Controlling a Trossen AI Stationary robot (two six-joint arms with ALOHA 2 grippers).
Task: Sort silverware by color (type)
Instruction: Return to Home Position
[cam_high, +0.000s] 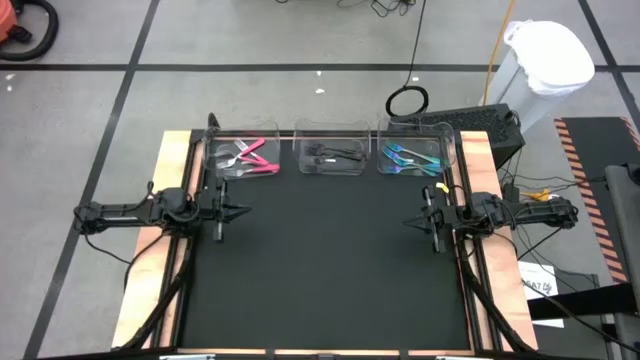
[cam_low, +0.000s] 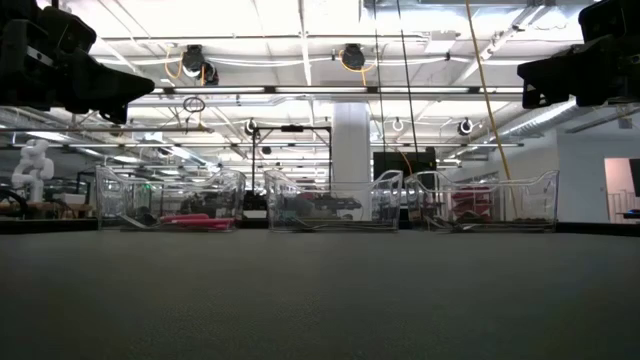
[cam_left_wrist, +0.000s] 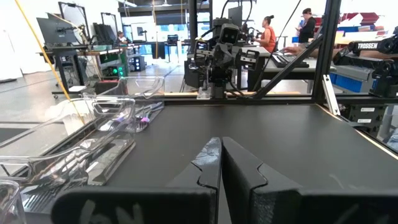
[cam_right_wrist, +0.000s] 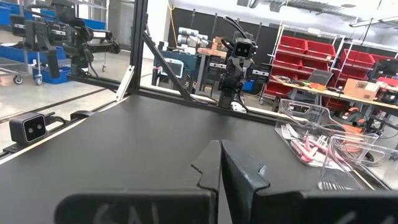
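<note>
Seemingly sorting is finished: no piece shows loose on the counter (cam_high: 320, 280). The clear bins (cam_high: 300, 150) hold pink silverware (cam_high: 255, 158) at eleven o'clock, black silverware (cam_high: 335, 155) at twelve, teal silverware (cam_high: 408, 157) at one. Left claw (cam_high: 243, 210) at nine and right claw (cam_high: 407, 222) at three hang pinched closed, empty.

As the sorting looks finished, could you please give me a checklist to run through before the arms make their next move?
1. Pink silverware all in the left bin: ok.
2. Black silverware in the middle bin: ok.
3. Teal silverware in the right bin: ok.
4. No stray piece seen on the black mat: ok.
5. Left gripper shut, empty, at the table's left side: ok.
6. Right gripper shut, empty, at the table's right side: ok.
</note>
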